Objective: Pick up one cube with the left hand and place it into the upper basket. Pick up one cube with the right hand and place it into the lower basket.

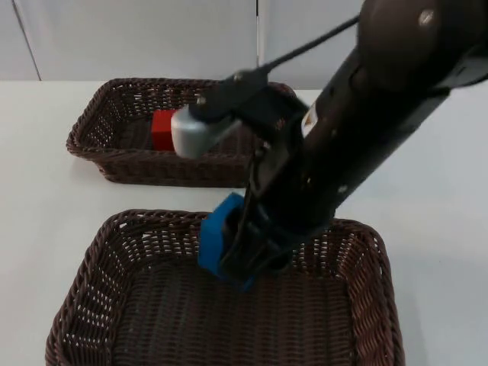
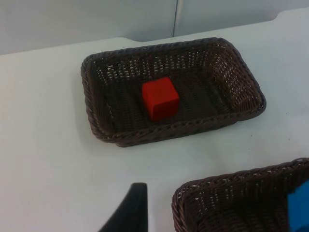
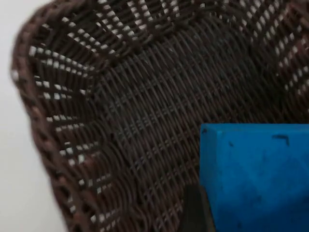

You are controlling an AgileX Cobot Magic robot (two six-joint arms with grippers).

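Observation:
A red cube (image 1: 162,130) (image 2: 160,98) lies inside the upper basket (image 1: 114,164) (image 2: 96,121), near its middle. My right gripper (image 1: 245,255) is shut on a blue cube (image 1: 217,238) (image 3: 256,179) and holds it above the lower basket (image 1: 84,290) (image 3: 43,125), close to that basket's far wall. The blue cube does not touch the woven floor. My left gripper (image 2: 131,210) waits high over the bare table, looking onto the upper basket, apart from both cubes. An edge of the blue cube (image 2: 300,208) is in its view too.
The right arm (image 1: 366,130) stretches from the upper right across the upper basket's right half and hides it. White table top (image 1: 46,198) surrounds both baskets. The grey partition wall (image 1: 152,38) closes the far side.

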